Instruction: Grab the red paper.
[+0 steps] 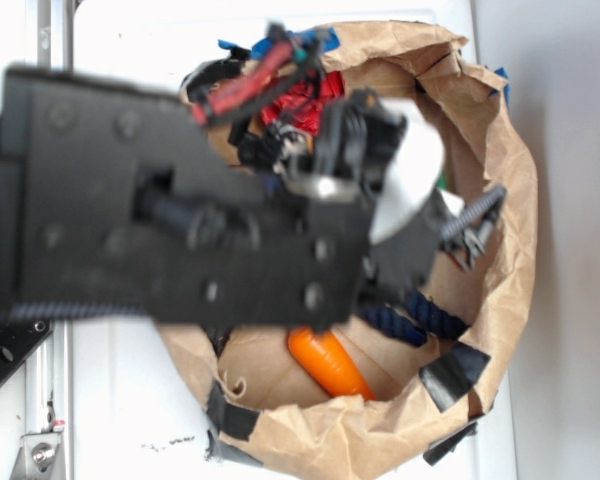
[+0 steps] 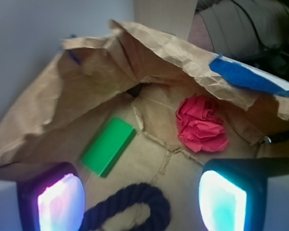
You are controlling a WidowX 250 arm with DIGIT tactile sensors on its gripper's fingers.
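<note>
The red paper is a crumpled red wad lying on the floor of a brown paper bag, toward its far wall. My gripper hangs open above the bag floor, short of the paper. Its two lit pads stand wide apart and hold nothing. A loop of dark blue rope lies on the floor below the gap between them. In the exterior view my blurred black arm covers most of the bag, and a patch of the red paper shows behind it.
A green block lies on the bag floor to one side of the paper. An orange carrot and the rope lie in the bag's near part. The bag's crumpled rim rises all round, with blue tape on one edge.
</note>
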